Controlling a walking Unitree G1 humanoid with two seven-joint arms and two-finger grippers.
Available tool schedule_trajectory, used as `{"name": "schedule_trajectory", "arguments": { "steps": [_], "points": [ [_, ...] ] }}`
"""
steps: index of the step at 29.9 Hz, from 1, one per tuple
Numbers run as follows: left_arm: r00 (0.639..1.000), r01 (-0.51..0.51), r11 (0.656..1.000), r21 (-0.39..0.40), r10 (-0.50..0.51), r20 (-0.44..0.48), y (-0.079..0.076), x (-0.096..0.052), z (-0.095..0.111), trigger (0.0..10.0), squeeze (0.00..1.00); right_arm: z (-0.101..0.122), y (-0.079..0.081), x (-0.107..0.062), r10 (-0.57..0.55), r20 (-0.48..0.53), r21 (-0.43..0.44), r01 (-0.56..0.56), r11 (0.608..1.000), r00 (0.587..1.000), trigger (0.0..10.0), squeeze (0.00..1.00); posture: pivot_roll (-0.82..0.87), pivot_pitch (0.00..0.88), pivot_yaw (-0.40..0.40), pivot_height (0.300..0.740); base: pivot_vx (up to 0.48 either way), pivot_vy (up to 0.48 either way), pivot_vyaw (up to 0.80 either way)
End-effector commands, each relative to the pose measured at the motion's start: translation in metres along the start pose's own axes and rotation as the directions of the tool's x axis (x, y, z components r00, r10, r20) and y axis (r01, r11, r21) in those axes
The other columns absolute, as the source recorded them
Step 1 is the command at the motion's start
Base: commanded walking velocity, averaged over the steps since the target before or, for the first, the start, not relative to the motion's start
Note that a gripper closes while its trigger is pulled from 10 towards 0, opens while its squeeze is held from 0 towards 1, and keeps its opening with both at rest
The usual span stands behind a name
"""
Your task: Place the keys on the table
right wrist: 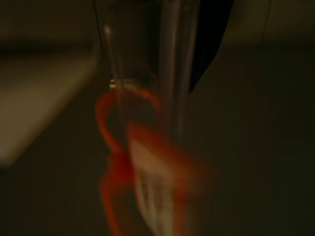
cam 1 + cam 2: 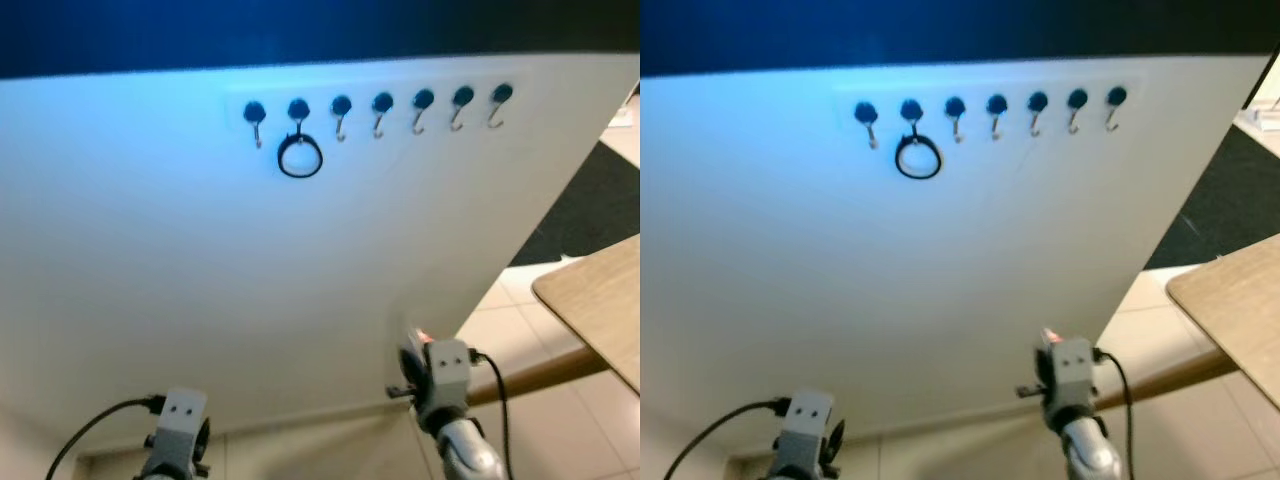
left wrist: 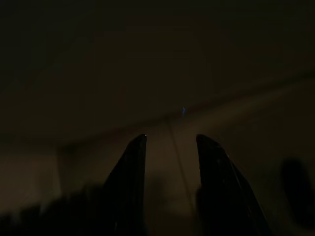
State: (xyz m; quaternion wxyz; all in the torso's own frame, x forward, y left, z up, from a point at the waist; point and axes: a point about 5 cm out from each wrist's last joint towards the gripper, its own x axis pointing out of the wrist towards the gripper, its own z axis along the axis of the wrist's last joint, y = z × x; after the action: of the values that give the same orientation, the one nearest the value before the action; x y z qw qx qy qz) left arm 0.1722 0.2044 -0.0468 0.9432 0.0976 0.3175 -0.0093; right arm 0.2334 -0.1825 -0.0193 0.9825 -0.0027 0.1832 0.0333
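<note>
White wall (image 2: pixel 200 280) with hook rail (image 2: pixel 380 105) facing robot. Right gripper (image 1: pixel 162 98) clamping orange-tagged keys (image 1: pixel 142 172), dangling. Wooden table (image 2: pixel 600 300) lying to right, nearest right arm. Left gripper (image 3: pixel 170 147) idling, parted, empty.

Soft bluish-lit head views, slightly blurred; wrist views very dark, the right motion-smeared.

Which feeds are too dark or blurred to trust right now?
Left wrist view: very dark, just the left hand silhouette. Right wrist view: dim, motion-smeared, the orange tag a blur. Eye views: usable, soft, blue cast across the wall top.
</note>
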Motion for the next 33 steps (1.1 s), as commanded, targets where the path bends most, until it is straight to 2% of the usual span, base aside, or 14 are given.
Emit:
{"name": "schedule_trajectory", "arguments": {
  "steps": [1,4,12,13,14,18,19,20,29,32,33],
  "points": [
    [0.998,-0.015,0.999,0.032,0.017,-0.058,0.005,0.000,-0.011,10.0,0.00,-0.016,-0.005,-0.003,-0.046,-0.093,0.029,0.049,0.998,0.995,10.0,0.00,0.05,0.090,-0.014,0.740,0.000,0.000,0.00],
    [0.994,-0.041,0.999,0.020,0.043,-0.096,0.007,0.000,-0.020,10.0,0.00,-0.029,-0.008,-0.006,-0.073,-0.174,0.042,0.082,0.996,0.982,10.0,0.00,0.05,0.091,-0.015,0.740,0.000,0.000,0.00],
    [0.993,-0.071,0.997,-0.004,0.071,-0.094,0.004,0.004,-0.024,10.0,0.00,-0.036,-0.009,-0.007,-0.079,-0.208,0.021,0.085,0.996,0.975,10.0,0.00,0.05,0.091,-0.017,0.740,0.000,0.000,0.00],
    [0.993,-0.073,0.997,-0.004,0.072,-0.098,0.003,0.004,-0.025,10.0,0.00,-0.037,-0.009,-0.007,-0.079,-0.212,0.025,0.086,0.996,0.974,6.2,0.00,0.05,0.089,-0.017,0.740,0.000,0.000,0.00],
    [0.992,-0.073,0.997,-0.004,0.072,-0.104,0.001,0.005,-0.027,10.0,0.00,-0.038,-0.010,-0.008,-0.075,-0.216,0.039,0.086,0.996,0.974,0.0,0.00,0.05,0.091,-0.016,0.740,0.000,0.000,0.00],
    [0.991,-0.073,0.997,-0.001,0.072,-0.109,-0.001,0.007,-0.028,10.0,0.00,-0.041,-0.010,-0.008,-0.077,-0.230,0.034,0.087,0.996,0.970,0.0,0.00,0.05,0.091,-0.017,0.740,0.000,0.000,0.00],
    [0.991,-0.073,0.997,0.000,0.072,-0.111,-0.001,0.007,-0.029,10.0,0.00,-0.042,-0.010,-0.009,-0.081,-0.242,0.021,0.089,0.996,0.967,3.8,0.00,0.04,0.091,-0.018,0.740,0.000,0.000,0.00],
    [0.991,-0.072,0.997,-0.002,0.072,-0.113,-0.002,0.008,-0.029,10.0,0.00,-0.044,-0.011,-0.010,-0.084,-0.257,0.010,0.089,0.996,0.963,10.0,0.00,0.04,0.091,-0.019,0.740,0.000,0.000,0.00],
    [0.984,-0.039,0.999,-0.013,0.036,-0.172,-0.009,0.010,-0.037,10.0,0.00,-0.061,-0.006,-0.018,-0.052,-0.357,-0.017,0.050,0.999,0.933,10.0,0.00,0.05,0.090,-0.021,0.740,0.000,0.000,0.00],
    [0.988,-0.026,1.000,0.010,0.028,-0.149,-0.011,0.012,-0.034,10.0,0.00,-0.062,-0.005,-0.019,-0.043,-0.362,-0.039,0.031,0.999,0.931,10.0,0.00,0.04,0.087,-0.015,0.740,0.000,0.000,0.00],
    [0.989,-0.015,1.000,-0.007,0.013,-0.145,-0.013,0.012,-0.033,10.0,0.00,-0.061,-0.005,-0.019,-0.049,-0.354,-0.043,0.037,0.998,0.934,10.0,0.00,0.04,0.086,-0.015,0.740,0.000,0.000,0.00]
  ]
}}
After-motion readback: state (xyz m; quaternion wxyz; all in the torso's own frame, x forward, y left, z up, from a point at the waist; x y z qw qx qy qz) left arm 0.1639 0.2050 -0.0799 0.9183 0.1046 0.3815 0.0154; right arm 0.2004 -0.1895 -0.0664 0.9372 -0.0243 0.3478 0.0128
